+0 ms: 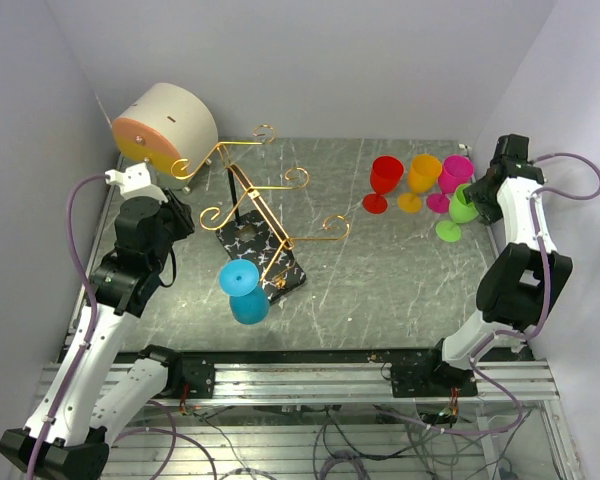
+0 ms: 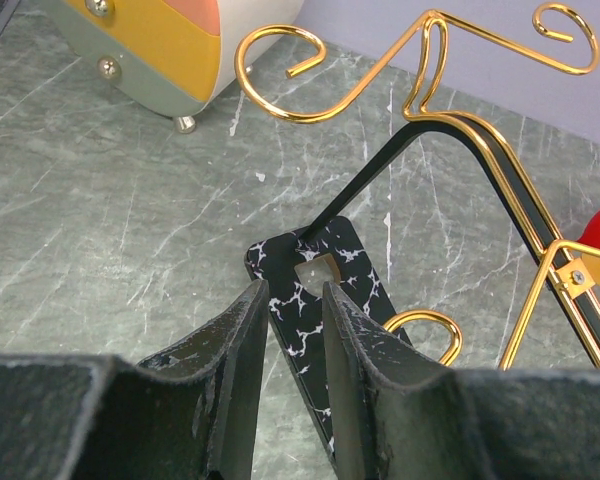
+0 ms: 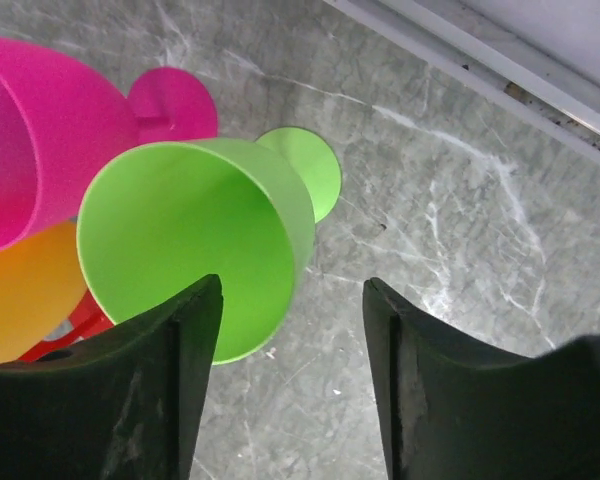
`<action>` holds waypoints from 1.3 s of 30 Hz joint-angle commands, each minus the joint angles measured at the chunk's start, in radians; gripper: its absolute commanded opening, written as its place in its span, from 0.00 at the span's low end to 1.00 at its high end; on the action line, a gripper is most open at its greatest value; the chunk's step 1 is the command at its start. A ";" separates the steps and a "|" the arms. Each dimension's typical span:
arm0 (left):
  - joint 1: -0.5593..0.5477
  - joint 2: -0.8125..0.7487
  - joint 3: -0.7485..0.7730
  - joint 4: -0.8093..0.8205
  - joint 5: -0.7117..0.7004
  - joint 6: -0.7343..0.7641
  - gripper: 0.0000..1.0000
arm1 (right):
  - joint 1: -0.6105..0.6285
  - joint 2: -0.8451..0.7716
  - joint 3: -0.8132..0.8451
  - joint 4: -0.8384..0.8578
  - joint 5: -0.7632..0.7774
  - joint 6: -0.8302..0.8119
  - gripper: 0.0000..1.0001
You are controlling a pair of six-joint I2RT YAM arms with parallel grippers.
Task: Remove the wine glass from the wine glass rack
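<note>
**A:** Item one, the task's thing?

**B:** Blue wine glass (image 1: 244, 292), at the near end of the wine glass rack (image 1: 242, 238). Foot disc uppermost, bowl lower. The long axis tips from the foot down toward the near edge of the counter (image 1: 380, 290). Only the top view shows it.

**A:** The rack?

**B:** Black white-veined base (image 2: 330, 270), dark slanting post, gold wire arms ending in scrolls. It runs from far-left to near-right. The left wrist view adds a rectangular cut-out in the base.

**A:** Grippers?

**B:** Left gripper (image 2: 295, 295): fingers drawn nearly together with a narrow slit between them and nothing in it, aimed at the base's end. Right gripper (image 3: 292, 290): fingers well apart and gripping nothing, just beside the green wine glass (image 3: 195, 240), whose bowl lies partly under one finger.

**A:** Other stock?

**B:** Red wine glass (image 1: 386, 175), orange wine glass (image 1: 424, 172) and pink wine glass (image 1: 456, 172) in a row far-right, with the green one nearest the right arm. Beige drum (image 1: 170, 120) with an orange face, far-left, on small feet.

**A:** Setting?

**B:** Grey-green veined stone counter, pale lilac walls on three sides, aluminium rail (image 1: 310, 378) carrying the arm bases.
</note>
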 commanded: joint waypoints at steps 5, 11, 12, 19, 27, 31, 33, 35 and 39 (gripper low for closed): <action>-0.002 -0.007 -0.009 0.020 -0.025 0.005 0.39 | 0.028 -0.200 0.052 0.050 -0.017 -0.046 0.88; 0.000 -0.004 -0.014 0.022 -0.026 0.003 0.39 | 0.165 -0.443 -0.055 0.274 -0.284 -0.112 0.82; -0.001 -0.005 -0.015 0.023 -0.026 0.004 0.39 | 0.196 -0.476 -0.090 0.327 -0.378 -0.100 0.70; 0.000 -0.009 -0.020 0.022 -0.034 0.002 0.39 | 0.730 -0.531 -0.187 0.468 -0.716 -0.078 0.48; 0.003 -0.019 -0.028 0.031 -0.037 -0.004 0.39 | 1.151 -0.487 -0.109 0.408 -0.602 -0.141 0.51; 0.002 -0.024 -0.032 0.031 -0.039 -0.005 0.39 | 1.228 -0.421 -0.078 0.394 -0.596 -0.151 0.51; 0.002 -0.031 -0.035 0.033 -0.045 -0.004 0.39 | 1.255 -0.389 -0.061 0.374 -0.569 -0.161 0.51; 0.002 -0.037 -0.036 0.033 -0.052 -0.001 0.39 | 1.270 -0.366 -0.055 0.366 -0.553 -0.156 0.52; 0.002 -0.044 -0.039 0.033 -0.057 0.001 0.39 | 1.285 -0.327 -0.042 0.354 -0.534 -0.153 0.52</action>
